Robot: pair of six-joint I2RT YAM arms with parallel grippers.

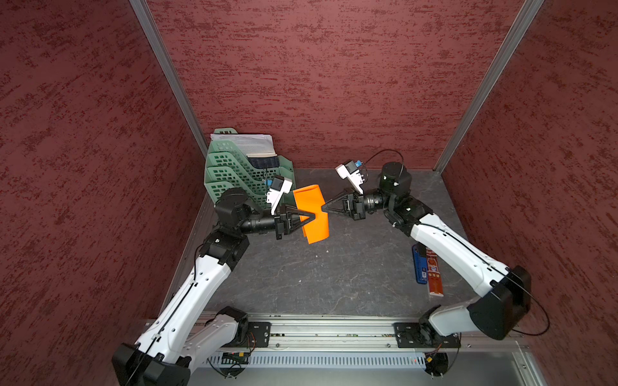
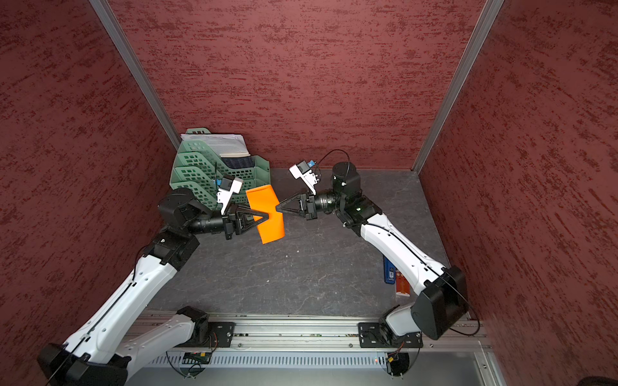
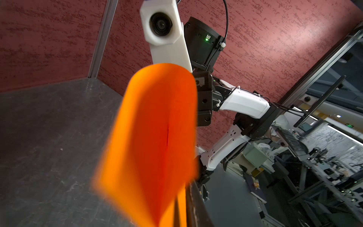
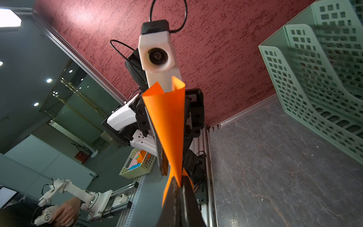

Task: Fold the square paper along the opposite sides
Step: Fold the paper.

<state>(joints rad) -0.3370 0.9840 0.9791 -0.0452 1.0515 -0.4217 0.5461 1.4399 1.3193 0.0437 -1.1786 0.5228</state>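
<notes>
The square paper (image 1: pixel 309 200) (image 2: pixel 264 204) is bright orange and hangs above the table, bent into a curve between my two grippers. My left gripper (image 1: pixel 313 216) (image 2: pixel 267 217) reaches across the sheet from the left and is closing on it. In the left wrist view the paper (image 3: pixel 157 127) bulges in a rounded arch and hides most of the left gripper (image 3: pixel 183 212). My right gripper (image 1: pixel 323 208) (image 2: pixel 277 209) is shut on the sheet's right edge. In the right wrist view the paper (image 4: pixel 169 121) narrows into the pinched tips of the right gripper (image 4: pixel 179 188).
A green stacked file tray (image 1: pixel 234 167) holding white printed sheets (image 1: pixel 247 145) stands at the back left, close behind the left wrist. A blue pack (image 1: pixel 420 264) and a red pack (image 1: pixel 434 274) lie under the right forearm. The dark table (image 1: pixel 334 274) ends at a metal rail (image 1: pixel 317 327).
</notes>
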